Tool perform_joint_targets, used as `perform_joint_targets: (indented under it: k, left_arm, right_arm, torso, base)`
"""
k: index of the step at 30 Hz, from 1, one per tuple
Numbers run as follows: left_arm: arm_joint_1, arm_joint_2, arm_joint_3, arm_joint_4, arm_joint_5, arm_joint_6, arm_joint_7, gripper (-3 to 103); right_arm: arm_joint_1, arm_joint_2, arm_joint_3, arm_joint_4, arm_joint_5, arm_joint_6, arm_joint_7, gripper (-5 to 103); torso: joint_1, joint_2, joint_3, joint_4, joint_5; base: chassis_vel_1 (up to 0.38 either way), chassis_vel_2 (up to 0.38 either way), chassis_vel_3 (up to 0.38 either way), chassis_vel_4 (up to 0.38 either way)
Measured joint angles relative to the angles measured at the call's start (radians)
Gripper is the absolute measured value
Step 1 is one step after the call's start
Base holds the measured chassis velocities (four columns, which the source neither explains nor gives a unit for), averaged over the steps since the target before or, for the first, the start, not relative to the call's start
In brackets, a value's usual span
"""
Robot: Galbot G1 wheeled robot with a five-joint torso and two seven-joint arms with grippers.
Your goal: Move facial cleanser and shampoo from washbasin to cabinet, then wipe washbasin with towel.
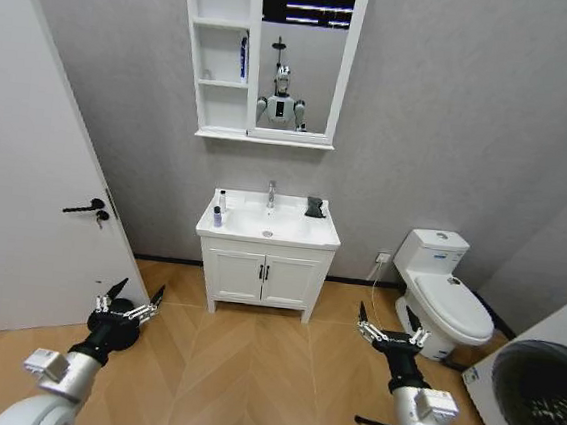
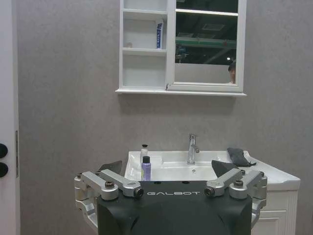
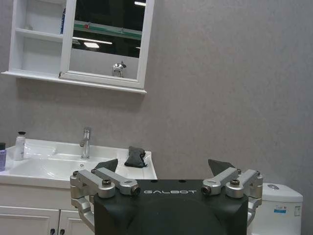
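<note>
White ceramic, the washbasin (image 1: 268, 227) sits well ahead of the robot, across bare floor, under the cabinet (image 1: 219, 51) at its 12 o'clock. From the left gripper (image 1: 129, 301) the basin lies toward 1 o'clock; from the right gripper (image 1: 391, 326), toward 11. Both hang low with fingers spread apart, holding nothing. Two bottles stand upright at the basin's left rear, a white one (image 2: 144, 153) and, just in front of it, a smaller purple one (image 2: 145, 169); the left arm is likely nearer. The black towel (image 1: 315, 208) lies bunched at the right rear, on the right arm's side.
</note>
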Motion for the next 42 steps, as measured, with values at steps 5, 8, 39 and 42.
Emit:
perform_joint_targets:
  k: [5, 8, 39, 42]
  left_arm:
    - [-0.006, 0.0, 0.002, 0.001, 0.003, 0.004, 0.001, 100]
    - [-0.01, 0.002, 0.001, 0.009, 0.008, 0.004, 0.001, 100]
    - [-0.019, -0.017, -0.001, 0.032, 0.032, 0.001, -0.003, 100]
    - [-0.016, -0.021, 0.0, 0.031, 0.033, -0.001, -0.003, 100]
  right_arm:
    - [0.006, 0.0, 0.001, 0.001, 0.0, -0.026, -0.001, 100]
    - [0.007, 0.0, 0.001, 0.002, 0.0, -0.036, -0.002, 100]
    - [0.017, -0.001, 0.008, -0.009, 0.009, -0.036, -0.043, 100]
    - [0.015, -0.001, 0.007, -0.009, 0.008, -0.035, -0.044, 100]
  torso:
    - [0.0, 0.0, 0.0, 0.0, 0.0]
    - [0.0, 0.0, 0.0, 0.0, 0.0]
    - [0.0, 0.0, 0.0, -0.0004, -0.0002]
    - [0.0, 0.0, 0.0, 0.0001, 0.0004]
  base:
    - [0.0, 0.0, 0.0, 0.0]
    - [0.0, 0.0, 0.0, 0.0]
    - [-0.106, 0.11, 0.107, -0.107]
    - [-0.301, 0.293, 0.308, -0.304]
